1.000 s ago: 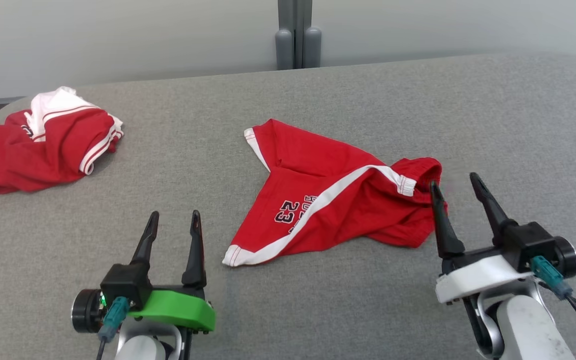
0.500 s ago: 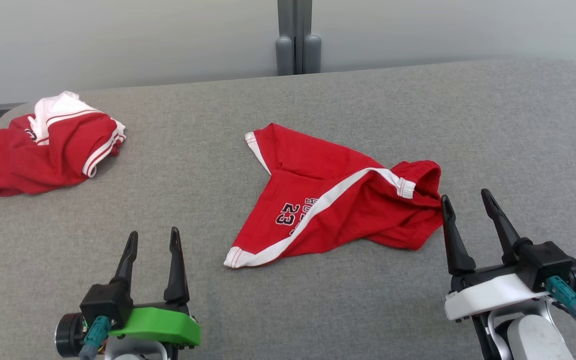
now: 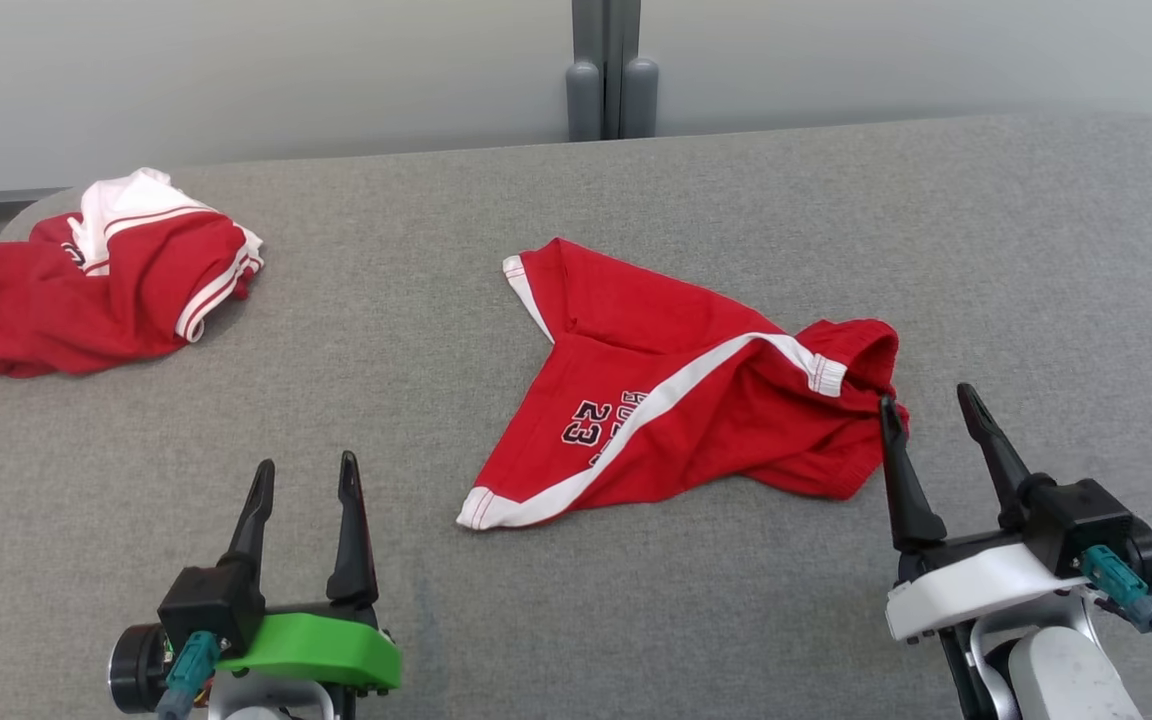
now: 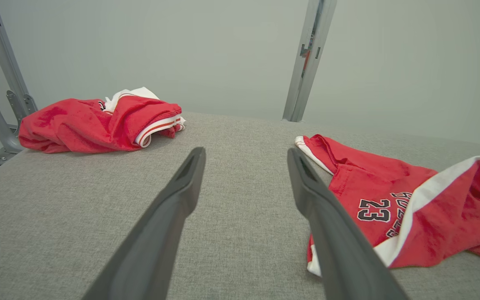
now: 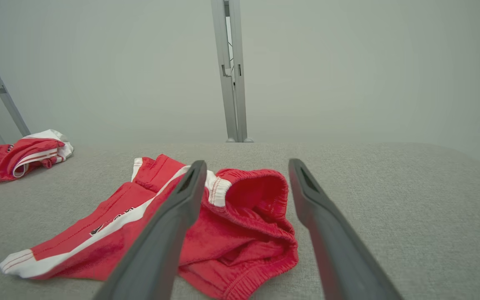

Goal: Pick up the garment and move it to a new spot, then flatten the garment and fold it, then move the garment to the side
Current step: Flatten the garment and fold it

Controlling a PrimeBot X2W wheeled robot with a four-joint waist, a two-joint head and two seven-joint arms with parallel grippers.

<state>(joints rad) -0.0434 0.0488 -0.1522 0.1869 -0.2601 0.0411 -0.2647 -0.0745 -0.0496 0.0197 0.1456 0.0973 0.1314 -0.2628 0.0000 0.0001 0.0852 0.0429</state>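
Head view, left to right: you see a crumpled red cloth (image 3: pixel 86 290) at the far corner of the table (image 3: pixel 436 250). Your left gripper (image 3: pixel 305 462) has its fingers apart. The red shorts (image 3: pixel 676 400) lie in the middle. Your right gripper (image 3: pixel 926 396), fingers apart, is just beside their right edge.

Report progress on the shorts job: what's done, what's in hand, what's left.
Done: nothing visibly; the red shorts lie rumpled and unfolded on the gray table. In hand: the right gripper, open and empty, hovers by the waistband end; the left gripper, also open, is apart from the shorts. Left: grasp, flatten, fold, move aside.
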